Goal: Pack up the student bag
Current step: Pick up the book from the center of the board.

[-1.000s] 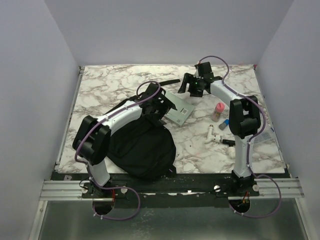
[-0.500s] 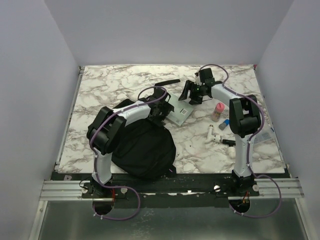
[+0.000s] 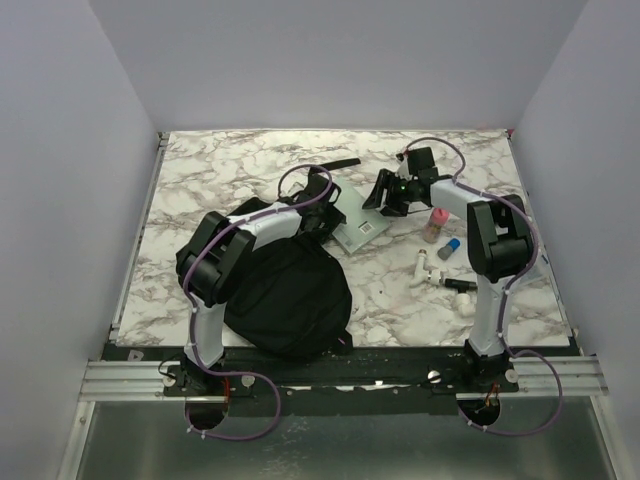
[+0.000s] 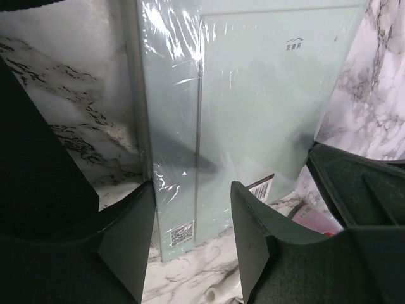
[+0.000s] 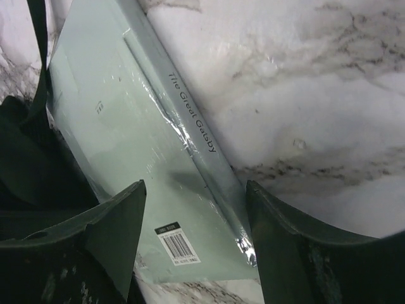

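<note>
My left gripper [image 4: 193, 196], right gripper [image 5: 195, 190] both part open, empty, straddling opposite edges of Great Gatsby book [image 4: 253, 95]; student bag [image 3: 290, 295] beside book.

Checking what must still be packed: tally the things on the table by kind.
Backpack: 1
Book: 1
Pink-capped jar: 1
Small blue item: 1
Small white pieces: 3, though too small to be sure
Black cylinder: 1
Clear case: 1
Total: at least 9

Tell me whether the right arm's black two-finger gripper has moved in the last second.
Yes. The right gripper has shifted nearward, over the pale green shrink-wrapped book, closer to the unmoved pink-capped bottle.
</note>
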{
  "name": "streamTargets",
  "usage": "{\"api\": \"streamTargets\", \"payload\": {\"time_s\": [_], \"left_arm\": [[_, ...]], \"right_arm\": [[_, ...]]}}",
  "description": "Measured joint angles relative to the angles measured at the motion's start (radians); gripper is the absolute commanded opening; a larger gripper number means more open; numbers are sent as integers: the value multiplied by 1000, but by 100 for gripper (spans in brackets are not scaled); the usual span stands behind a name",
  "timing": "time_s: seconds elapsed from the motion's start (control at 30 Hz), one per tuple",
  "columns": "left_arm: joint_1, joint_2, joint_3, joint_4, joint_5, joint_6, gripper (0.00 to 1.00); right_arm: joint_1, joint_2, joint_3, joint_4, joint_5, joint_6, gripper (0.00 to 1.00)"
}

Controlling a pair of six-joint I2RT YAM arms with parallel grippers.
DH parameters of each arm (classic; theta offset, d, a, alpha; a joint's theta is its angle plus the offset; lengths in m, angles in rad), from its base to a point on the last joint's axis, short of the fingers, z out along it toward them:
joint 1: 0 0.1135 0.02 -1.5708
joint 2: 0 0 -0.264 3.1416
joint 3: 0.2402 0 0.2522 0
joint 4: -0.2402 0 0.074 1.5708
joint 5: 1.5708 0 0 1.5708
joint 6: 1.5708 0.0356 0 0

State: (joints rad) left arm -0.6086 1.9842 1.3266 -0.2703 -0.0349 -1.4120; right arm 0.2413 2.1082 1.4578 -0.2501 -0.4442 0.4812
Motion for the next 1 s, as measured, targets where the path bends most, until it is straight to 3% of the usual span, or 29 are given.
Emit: {"api": "streamTargets", "payload": {"time_s": [0.2,0.43,0.73,1.0], "left_arm": [[-5,-27,0,-21,5,81,52],[-68,-184,-31,-50,8,137,54],[-132,-426,-277,-71,11,134,58],[-140,-589,-459,-66,23,97,77]], "right_arm": [[-5,-109,-180,81,-15,1,67],[1,-249,-372,110,-17,26,67],[127,-346,-499,154,-8,55,67],[221,-381,-573,211,-6,113,68]]}}
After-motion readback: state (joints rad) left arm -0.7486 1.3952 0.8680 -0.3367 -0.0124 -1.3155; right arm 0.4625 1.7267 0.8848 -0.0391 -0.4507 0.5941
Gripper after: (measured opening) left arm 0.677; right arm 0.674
